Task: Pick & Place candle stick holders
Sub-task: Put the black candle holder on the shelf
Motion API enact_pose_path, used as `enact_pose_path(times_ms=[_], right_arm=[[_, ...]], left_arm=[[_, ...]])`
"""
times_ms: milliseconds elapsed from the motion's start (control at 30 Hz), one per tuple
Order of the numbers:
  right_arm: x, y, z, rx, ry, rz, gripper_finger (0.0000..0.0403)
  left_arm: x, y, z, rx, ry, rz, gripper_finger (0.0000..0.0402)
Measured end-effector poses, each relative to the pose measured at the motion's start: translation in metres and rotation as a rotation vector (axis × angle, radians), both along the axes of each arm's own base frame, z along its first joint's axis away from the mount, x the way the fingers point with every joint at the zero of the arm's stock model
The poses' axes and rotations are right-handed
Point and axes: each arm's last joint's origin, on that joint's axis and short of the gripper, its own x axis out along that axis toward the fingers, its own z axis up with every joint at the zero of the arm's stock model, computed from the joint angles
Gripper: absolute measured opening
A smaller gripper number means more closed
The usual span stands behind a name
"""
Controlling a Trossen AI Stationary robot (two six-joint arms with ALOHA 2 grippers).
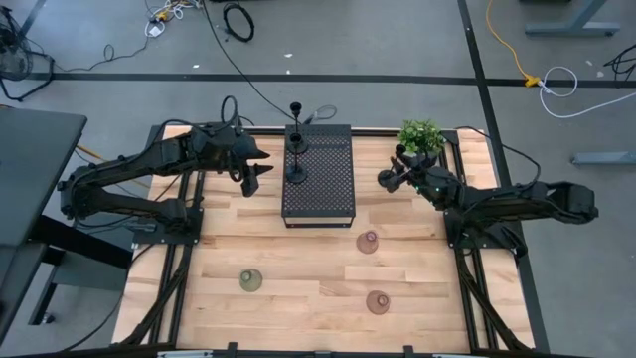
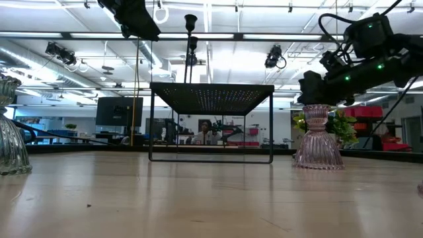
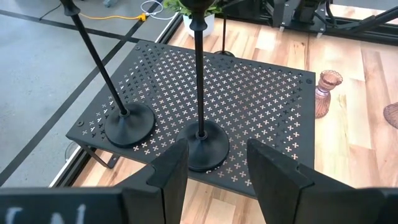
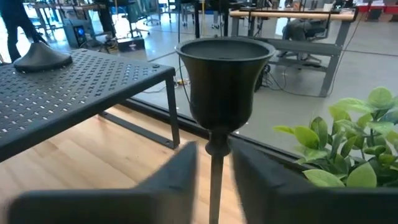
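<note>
**Two black holders on the stand, a third at the right gripper**

The left gripper (image 1: 254,171) hangs just left of the black perforated stand (image 1: 320,175), its fingers (image 3: 171,169) partly open and empty. On the stand's left part stand two thin black holders (image 3: 200,144), one (image 3: 129,122) behind the other. Right of the stand, the right gripper (image 1: 386,179) is closing around the stem of a third black holder (image 4: 222,81), near the potted plant (image 1: 420,136). In front of the stand, on the wooden table (image 1: 298,298), lie three low round holders: an olive one (image 1: 250,281) to the left, a reddish one (image 1: 368,242) nearest the stand, another (image 1: 378,301) farther forward.
</note>
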Motion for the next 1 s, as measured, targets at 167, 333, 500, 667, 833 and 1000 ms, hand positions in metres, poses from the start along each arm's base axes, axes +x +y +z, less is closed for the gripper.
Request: enact_pose_path(times_ms=[167, 333, 500, 667, 833, 1000], right_arm=[[0.001, 0.000, 0.002, 0.008, -0.047, 0.009, 0.0017], [0.002, 0.004, 0.007, 0.009, -0.077, 0.042, 0.0007], [0.015, 0.011, 0.034, 0.018, -0.053, 0.121, 0.0004], [0.032, 0.025, 0.085, 0.051, 0.123, 0.170, 0.0002], [0.040, 0.048, 0.149, 0.008, 0.096, 0.275, 0.0001], [0.040, 0.073, 0.198, -0.011, 0.005, 0.399, 0.0001]], left_arm=[[0.000, 0.000, 0.000, 0.000, 0.000, 0.000, 0.0165], [0.000, 0.000, 0.000, -0.001, 0.000, -0.001, 0.0165], [0.000, -0.001, 0.000, -0.021, -0.006, -0.033, 0.0165], [0.001, -0.002, 0.000, -0.033, -0.010, -0.056, 0.0165], [0.001, -0.002, 0.000, -0.034, -0.011, -0.058, 0.0165], [0.001, -0.003, 0.000, -0.055, -0.019, -0.094, 0.0165]])
